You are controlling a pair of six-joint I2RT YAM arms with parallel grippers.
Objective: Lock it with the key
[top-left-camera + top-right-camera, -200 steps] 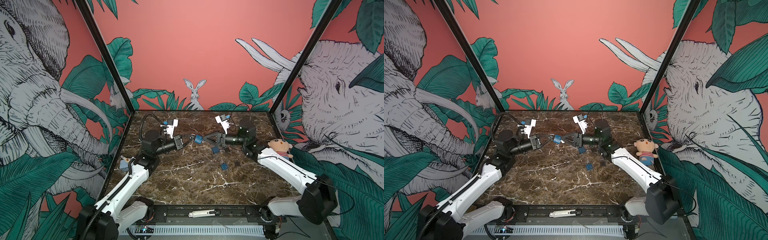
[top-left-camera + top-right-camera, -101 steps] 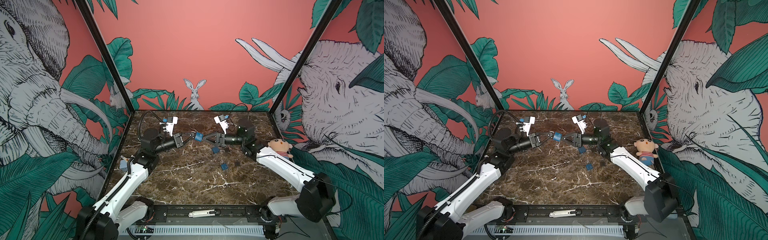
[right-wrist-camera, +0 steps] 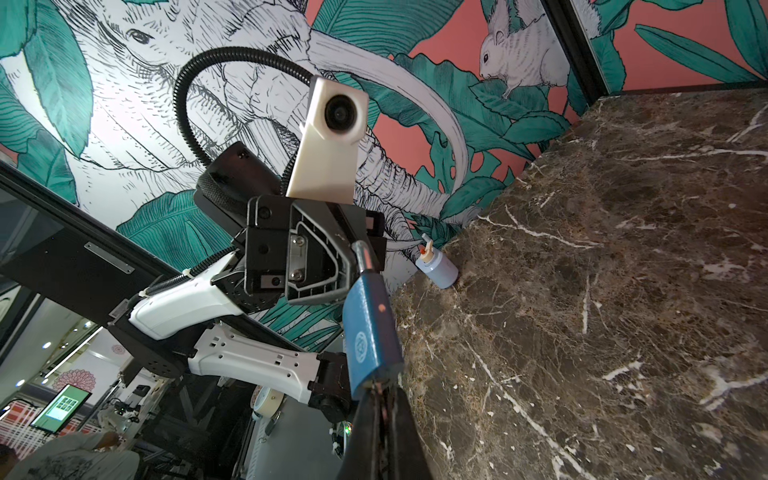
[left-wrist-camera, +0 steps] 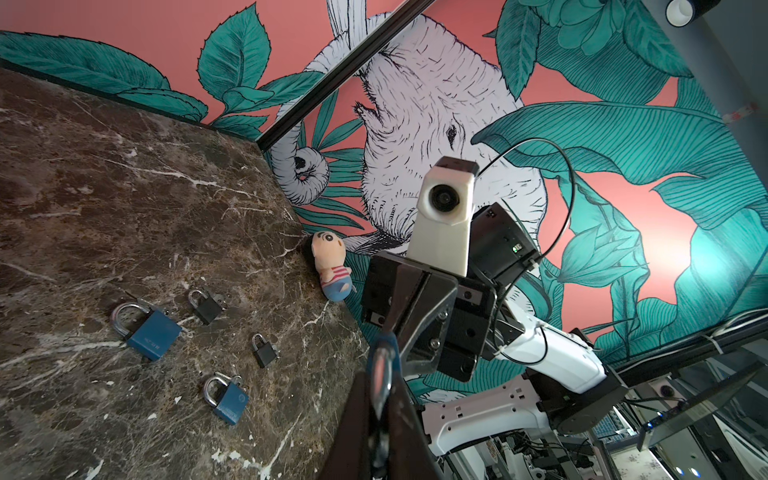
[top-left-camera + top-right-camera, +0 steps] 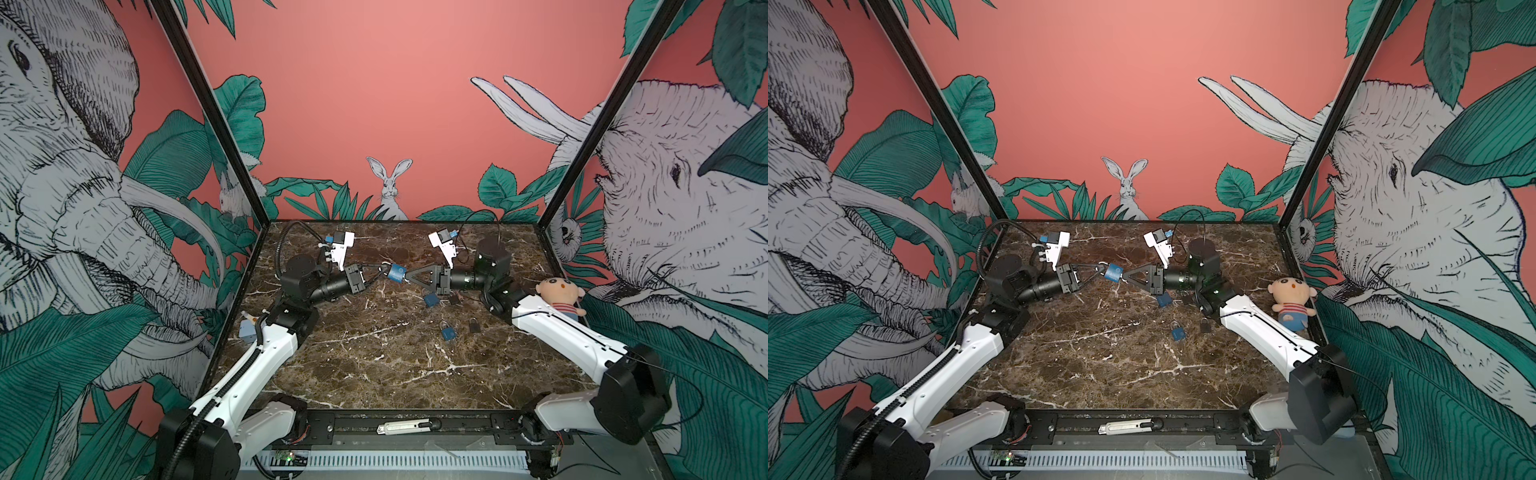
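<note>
A blue padlock (image 5: 397,273) (image 5: 1113,272) hangs in the air over the back middle of the marble table (image 5: 374,374). My left gripper (image 5: 384,270) (image 4: 380,382) is shut on its silver shackle (image 3: 362,255). My right gripper (image 5: 409,278) (image 3: 381,392) meets the lock body (image 3: 370,332) from the opposite side, its fingers shut at the lock's bottom face. Only a thin sliver of the key (image 3: 379,390) shows between those fingers, right against the lock's underside; the rest of it is hidden.
Two more blue padlocks (image 5: 431,300) (image 5: 447,332) and two small black ones (image 5: 455,297) (image 5: 474,325) lie on the table below the right gripper. A plush doll (image 5: 559,295) leans at the right wall, a small blue bottle (image 5: 248,330) at the left wall.
The right gripper's jaws, open a second ago, have closed at the bottom of the padlock. The left gripper still holds the lock in about the same spot.
</note>
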